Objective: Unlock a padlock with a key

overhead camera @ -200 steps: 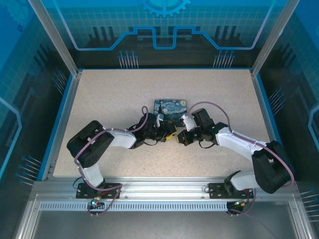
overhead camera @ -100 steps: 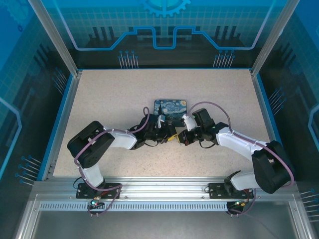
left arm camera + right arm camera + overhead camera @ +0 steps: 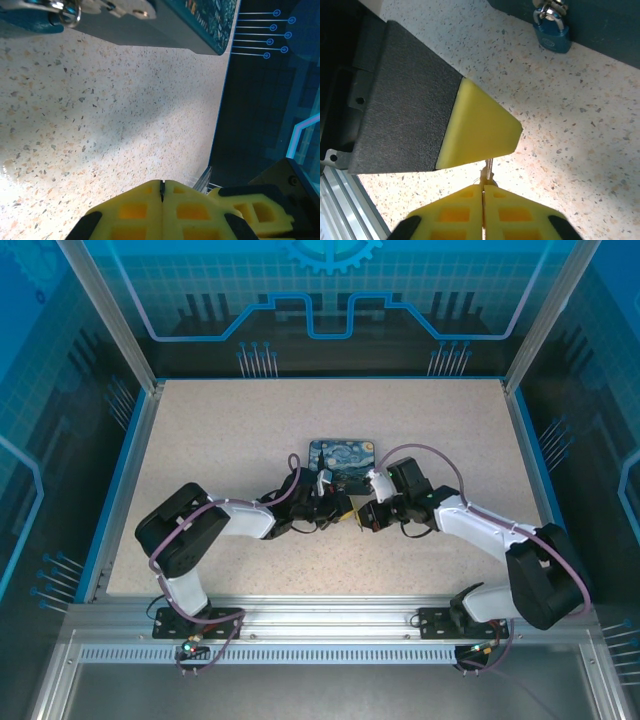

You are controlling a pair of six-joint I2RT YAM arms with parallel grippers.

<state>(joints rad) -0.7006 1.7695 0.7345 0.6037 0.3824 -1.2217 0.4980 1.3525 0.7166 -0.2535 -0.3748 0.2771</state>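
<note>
Speckled tabletop (image 3: 600, 150), padlock (image 3: 552, 36), key (image 3: 488, 172) in right gripper (image 3: 483, 189)

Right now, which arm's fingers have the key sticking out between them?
The right fingers: a thin metal key pokes from their seam. The left fingers are pressed together with nothing showing between.

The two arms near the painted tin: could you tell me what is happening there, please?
The right gripper pinches a small metal key between its yellow fingers. The left gripper, fingers shut, meets it tip to tip right at that key; whether it also grips it is unclear. The blue padlock hangs on the side of the tin, apart from the key.
</note>
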